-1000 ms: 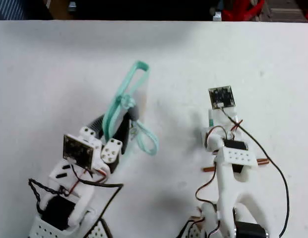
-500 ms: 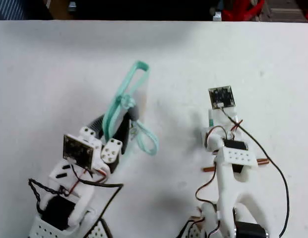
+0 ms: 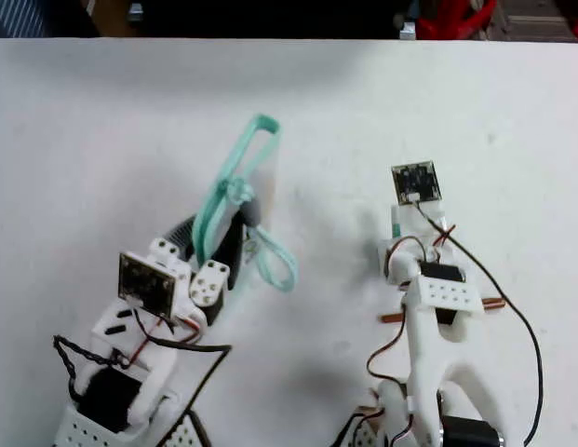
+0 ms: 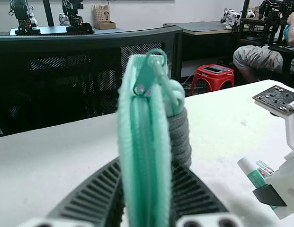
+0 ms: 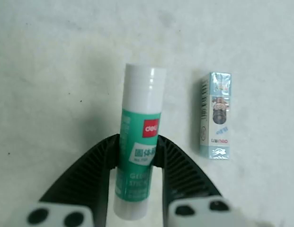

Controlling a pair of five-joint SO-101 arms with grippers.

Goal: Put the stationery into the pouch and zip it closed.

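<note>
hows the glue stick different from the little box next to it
The glue stick is a round green-and-white tube; the small box is squared and pale blue. The glue stick is longer than the small box. The right gripper clamps the glue stick; the small box lies free on the table. Both point the same way.

The right gripper (image 5: 137, 145), with ribbed black plastic fingers (image 5: 102, 158), clamps a cylindrical glue stick with a white cap and green label (image 5: 142, 94) from both sides at its labelled middle. The stick is held just above a white, slightly speckled tabletop (image 5: 57, 71). A small pale-blue rectangular box (image 5: 215, 116) lies near it, parallel and not touching.
</note>
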